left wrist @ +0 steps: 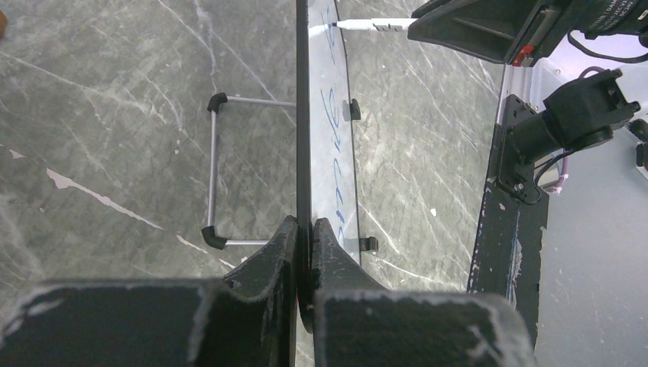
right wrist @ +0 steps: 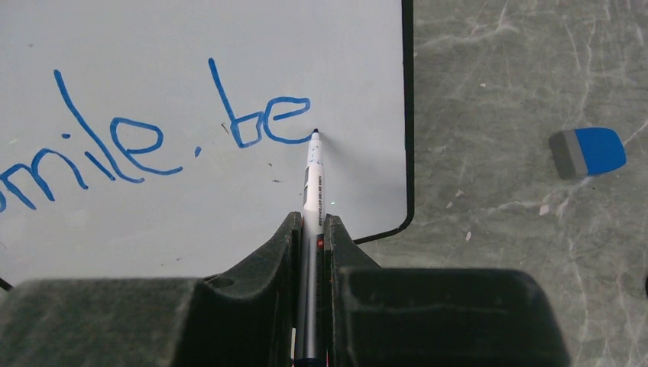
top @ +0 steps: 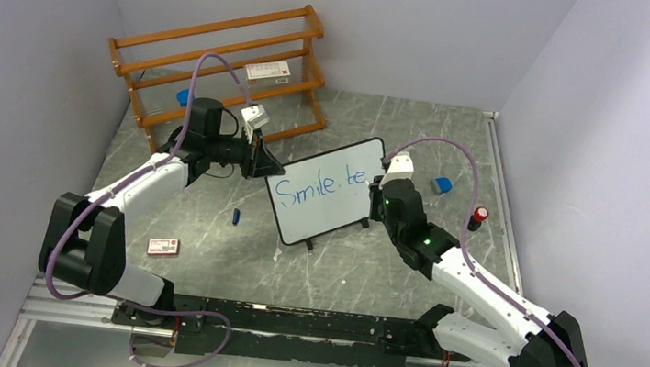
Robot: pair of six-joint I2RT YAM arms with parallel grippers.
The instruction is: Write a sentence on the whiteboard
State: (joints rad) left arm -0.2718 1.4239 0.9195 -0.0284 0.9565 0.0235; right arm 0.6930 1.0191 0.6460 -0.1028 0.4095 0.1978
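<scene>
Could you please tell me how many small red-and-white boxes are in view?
2. One small red-and-white box lies on a shelf of the wooden rack at the back; the other lies flat on the grey marbled table beside the left arm. More could be hidden behind the arms.

Left arm (top: 138, 183), right arm (top: 480, 292): white shells, black joint housings, one lilac cable (top: 215, 58) looped along each. Green light (top: 426, 242) at 10 o'clock of the right arm's white link, maybe a status LED. Left gripper (left wrist: 306, 229), right gripper (right wrist: 309, 223): matte black, scuffed pale edges.
</scene>
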